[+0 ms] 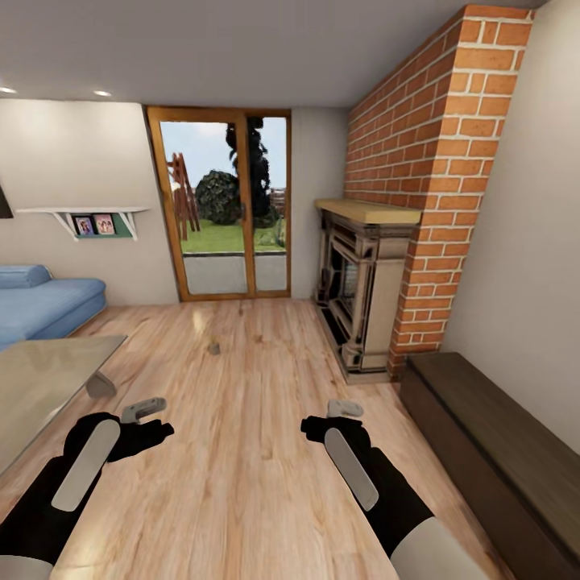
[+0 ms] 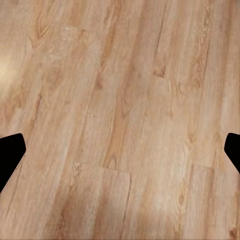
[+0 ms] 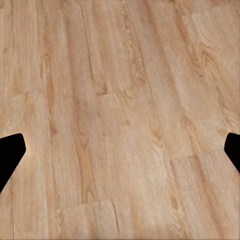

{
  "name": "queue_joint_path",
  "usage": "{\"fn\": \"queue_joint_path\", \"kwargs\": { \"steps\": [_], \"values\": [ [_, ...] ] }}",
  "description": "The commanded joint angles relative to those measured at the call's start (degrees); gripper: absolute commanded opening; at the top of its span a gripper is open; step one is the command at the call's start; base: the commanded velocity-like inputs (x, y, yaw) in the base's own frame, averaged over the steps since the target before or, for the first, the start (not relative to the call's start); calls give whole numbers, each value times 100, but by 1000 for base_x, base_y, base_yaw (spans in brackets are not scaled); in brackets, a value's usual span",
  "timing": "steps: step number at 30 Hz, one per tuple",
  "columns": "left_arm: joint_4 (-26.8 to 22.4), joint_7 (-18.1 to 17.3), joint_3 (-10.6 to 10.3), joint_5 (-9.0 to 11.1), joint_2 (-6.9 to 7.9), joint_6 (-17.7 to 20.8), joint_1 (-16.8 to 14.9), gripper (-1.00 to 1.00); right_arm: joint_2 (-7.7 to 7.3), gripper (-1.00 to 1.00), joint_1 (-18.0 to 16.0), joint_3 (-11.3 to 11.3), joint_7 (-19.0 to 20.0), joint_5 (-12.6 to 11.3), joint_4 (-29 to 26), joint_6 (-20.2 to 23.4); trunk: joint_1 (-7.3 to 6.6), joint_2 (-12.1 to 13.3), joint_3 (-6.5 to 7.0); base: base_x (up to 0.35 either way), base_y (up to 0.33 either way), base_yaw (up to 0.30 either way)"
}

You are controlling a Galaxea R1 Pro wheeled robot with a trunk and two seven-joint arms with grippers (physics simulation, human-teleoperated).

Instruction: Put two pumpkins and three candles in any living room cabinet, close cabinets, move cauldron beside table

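Two empty grippers over floor [image 1: 242, 451]; possibly candle [image 1: 214, 348] ahead.

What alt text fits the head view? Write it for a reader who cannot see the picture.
Two black robot arms, left gripper and right gripper both empty, reach over a wood floor. A small grey candle sits on the floor ahead; glass table left, dark cabinet right by a brick fireplace.

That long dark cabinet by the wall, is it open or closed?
Closed, it seems: the cabinet shows a flat front with no door swung out.
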Motion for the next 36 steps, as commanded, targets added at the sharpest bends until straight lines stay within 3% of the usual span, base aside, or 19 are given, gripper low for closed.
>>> {"fn": "queue_joint_path", "kwargs": {
  "steps": [1,27,30,33,36],
  "values": [
    [-4,60,-14,58,2,4,-5,100,3,100,-7,14,-102,-31,-1,9,4,-7,-9,273,194,0],
    [154,80,-45,35,-19,-3,-5,100,8,100,-7,25,-50,-5,20,-40,4,-7,-9,275,181,0],
    [350,78,-60,19,-39,-14,-16,100,8,100,-7,25,-50,-5,273,-375,4,-7,-9,289,141,0],
    [489,78,-82,13,-49,-35,-27,100,10,100,-15,26,-43,24,993,-714,4,-7,-9,306,90,0],
    [702,72,-97,-1,-92,-147,-43,100,10,100,-35,32,-41,35,1306,-873,4,-7,-9,316,67,0]
  ]
}}
